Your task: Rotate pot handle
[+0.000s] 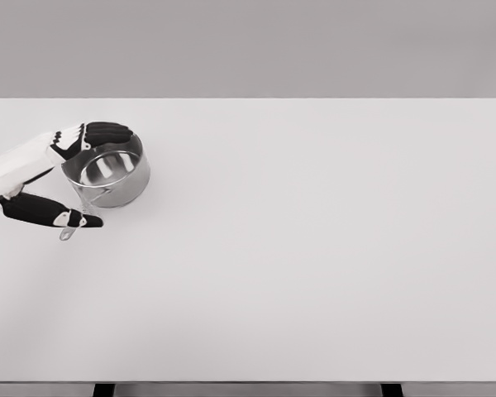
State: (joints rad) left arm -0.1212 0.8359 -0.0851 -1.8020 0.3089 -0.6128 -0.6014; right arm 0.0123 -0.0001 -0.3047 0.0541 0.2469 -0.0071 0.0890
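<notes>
Hand (66, 169), left: your only one in view, entering from the picture's left edge. Its fingers (107, 132) are spread and curve over the pot's far rim; the thumb (54, 213) lies stretched along the near side, over the handle. Whether any of them presses the metal you cannot tell; the hand cups the pot rather than clamps it.

Pot (109, 174): small steel saucepan, upright, empty so far as its inside shows, standing at the far left of the table (314, 248). Judge it light, rigid and slick; polished walls give fingertips little purchase, and on this smooth top it will likely slide or spin with a slight push.

Handle (69, 231): thin metal stick, pointing toward you and leftward, its tip peeping out just below the thumb. Take hold here, near the end, for the most turning effect; expect the whole pot to pivot with it.

Markings: none. No brand, label or writing can be read on pot, hand or table.

Right hand: not seen.
</notes>
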